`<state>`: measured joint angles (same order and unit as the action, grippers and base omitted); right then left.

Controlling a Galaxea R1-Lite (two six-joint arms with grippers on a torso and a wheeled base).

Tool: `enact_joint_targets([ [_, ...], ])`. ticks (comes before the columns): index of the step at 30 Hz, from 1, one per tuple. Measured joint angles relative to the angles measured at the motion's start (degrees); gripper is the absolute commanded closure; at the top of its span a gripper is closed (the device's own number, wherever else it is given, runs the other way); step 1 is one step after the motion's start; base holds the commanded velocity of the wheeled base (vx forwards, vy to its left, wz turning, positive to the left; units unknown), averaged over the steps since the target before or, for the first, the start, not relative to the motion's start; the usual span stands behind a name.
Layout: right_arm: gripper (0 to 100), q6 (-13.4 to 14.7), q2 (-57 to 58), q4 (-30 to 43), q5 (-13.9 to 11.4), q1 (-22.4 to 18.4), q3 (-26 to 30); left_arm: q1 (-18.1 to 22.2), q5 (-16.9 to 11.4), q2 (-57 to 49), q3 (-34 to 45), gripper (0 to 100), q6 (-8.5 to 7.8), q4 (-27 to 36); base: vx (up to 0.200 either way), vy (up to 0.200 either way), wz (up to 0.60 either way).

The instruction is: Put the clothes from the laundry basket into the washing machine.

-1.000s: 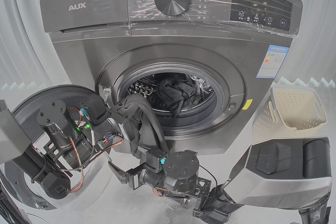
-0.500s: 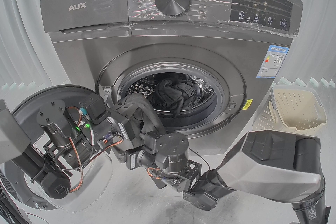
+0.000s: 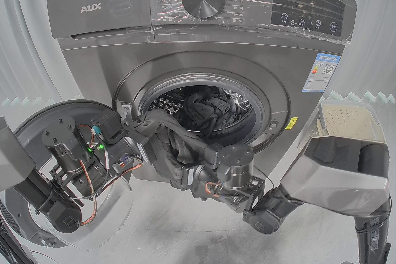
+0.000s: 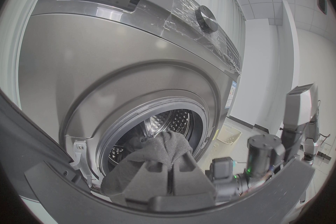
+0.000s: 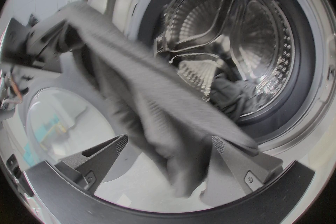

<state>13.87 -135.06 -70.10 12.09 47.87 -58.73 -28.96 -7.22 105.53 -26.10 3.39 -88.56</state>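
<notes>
At the lower left rim of the drum mouth (image 3: 202, 112), holding one end of a dark grey garment (image 3: 177, 141) in the left gripper (image 4: 170, 165), jaws pinched shut on the cloth. Below the mouth, cradling the hanging end with the right gripper (image 5: 168, 139), jaws spread wide and gripping nothing (cloth merely draped between them and over one finger). Spans from one gripper to the other across the front of the washing machine (image 3: 95, 67), not yet inside, with other dark clothes (image 3: 204, 108) already heaped in the drum.

To do this step well, close the right jaws on the slack before lifting, or else scoop it high enough to clear the rubber seal (image 5: 304, 70). Feed the loose end in first, deep past the lip, and only then let go on the left, so that nothing trails back over the rim. Mind the open door (image 3: 31, 124) just beside the left arm. Expect limp, clinging cloth, likely to catch on a finger when released.

Underfoot, a smooth pale grey floor (image 3: 165, 232). Behind the machine, white pleated curtains (image 3: 24, 29). On the robot's right of the machine, a cream perforated laundry basket (image 3: 350, 118), standing on the floor.
</notes>
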Motion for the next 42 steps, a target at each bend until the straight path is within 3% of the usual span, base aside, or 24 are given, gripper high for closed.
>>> enact_joint_targets([
  [8,0,-1.48,0.66,-1.32,0.44,-3.63,1.35,-0.05,0.0,-0.35,0.0,100,-0.06,-0.01,0.0,0.0,0.0],
  [34,0,-3.8,-2.4,-1.26,-0.49,-2.36,-0.63,-0.13,0.0,-0.57,-0.11,100,-0.06,-0.09,0.0,0.0,0.0],
  [35,100,-3.83,-2.56,-1.26,-0.46,-2.32,-0.83,-0.13,0.0,-0.57,-0.09,100,-0.09,-0.09,0.0,0.0,0.0],
  [42,100,-4.84,-3.39,-1.4,-0.41,-2.29,-0.85,-0.11,0.0,-0.57,-0.18,100,-0.06,-0.06,0.0,0.0,0.0],
])
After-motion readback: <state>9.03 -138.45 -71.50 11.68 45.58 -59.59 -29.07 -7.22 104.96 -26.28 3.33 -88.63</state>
